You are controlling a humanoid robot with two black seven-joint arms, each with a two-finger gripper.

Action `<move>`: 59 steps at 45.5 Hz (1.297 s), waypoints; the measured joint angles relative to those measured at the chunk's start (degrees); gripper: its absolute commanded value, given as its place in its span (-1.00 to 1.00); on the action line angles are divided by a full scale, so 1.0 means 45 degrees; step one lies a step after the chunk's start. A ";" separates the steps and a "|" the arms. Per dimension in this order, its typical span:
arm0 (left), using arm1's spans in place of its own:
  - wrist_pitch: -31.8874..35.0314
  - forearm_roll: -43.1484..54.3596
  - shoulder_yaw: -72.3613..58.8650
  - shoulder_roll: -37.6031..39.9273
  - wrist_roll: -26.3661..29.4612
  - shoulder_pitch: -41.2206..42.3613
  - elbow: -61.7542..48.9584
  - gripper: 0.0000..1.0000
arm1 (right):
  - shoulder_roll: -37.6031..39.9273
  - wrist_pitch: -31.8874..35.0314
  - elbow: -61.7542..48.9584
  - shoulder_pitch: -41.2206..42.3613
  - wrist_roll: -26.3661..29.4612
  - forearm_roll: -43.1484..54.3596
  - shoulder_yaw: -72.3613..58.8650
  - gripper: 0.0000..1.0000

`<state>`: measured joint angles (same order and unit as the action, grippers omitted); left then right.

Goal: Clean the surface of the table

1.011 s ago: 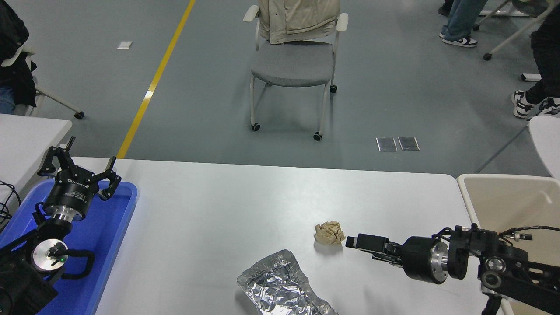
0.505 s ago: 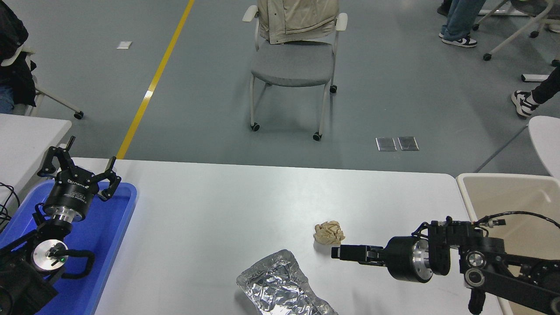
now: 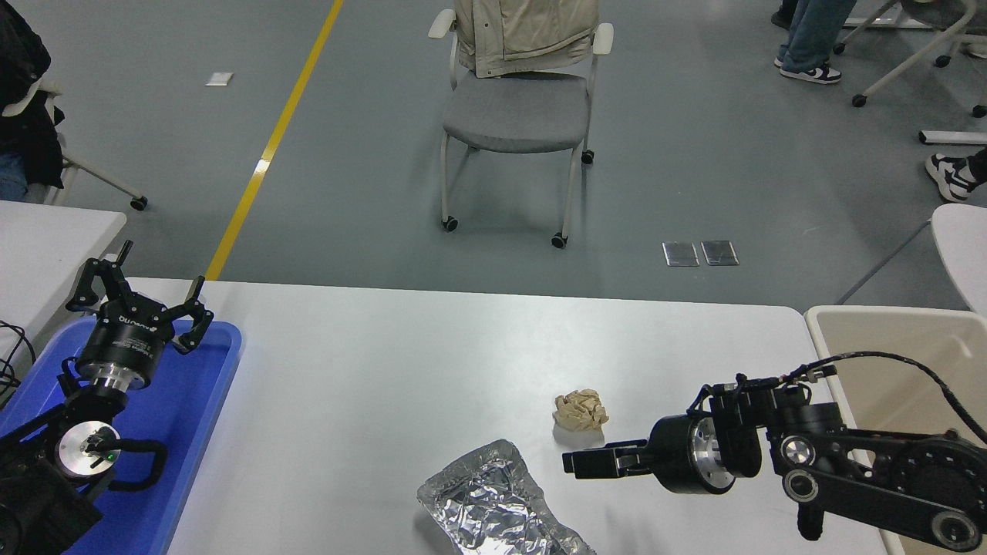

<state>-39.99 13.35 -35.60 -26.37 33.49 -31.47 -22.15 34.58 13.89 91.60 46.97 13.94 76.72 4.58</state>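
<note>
So your table surface [image 3: 370,370] fills the near half of the scene and is not clean yet: a crumpled tan paper wad [image 3: 580,409] sits right of centre, and a flattened foil wrapper [image 3: 493,505] lies nearer, at the near edge. Your right gripper [image 3: 590,461] hangs just near of the wad, beside the foil, holding nothing; how far apart its fingers are, I cannot tell for sure from this angle. Your left gripper [image 3: 143,297] is parked, spread wide and empty, over the blue tray [image 3: 193,432] at the left. A beige bin [image 3: 910,347] waits at the right. Both scraps remain to clear.
</note>
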 measured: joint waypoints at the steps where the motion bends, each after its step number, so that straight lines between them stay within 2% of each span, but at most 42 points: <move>1: 0.0000 0.0000 0.0000 0.0000 0.0000 0.0000 0.0000 1.00 | -0.0041 0.0002 -0.0023 0.0008 0.0034 0.0162 -0.0082 0.96; 18: 0.0000 0.0004 0.0000 0.0000 0.0000 0.0000 0.0000 1.00 | -0.0978 0.0013 -0.0369 0.0037 0.0285 0.1076 -0.1165 0.95; 59: 0.0000 0.0001 0.0000 0.0000 0.0000 0.0000 0.0000 1.00 | -0.2797 -0.0010 -0.2005 -0.0199 0.0132 0.1157 -0.2158 0.91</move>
<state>-39.99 13.35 -35.60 -26.37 33.49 -31.47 -22.15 22.00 13.84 82.58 46.07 14.53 81.93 -5.13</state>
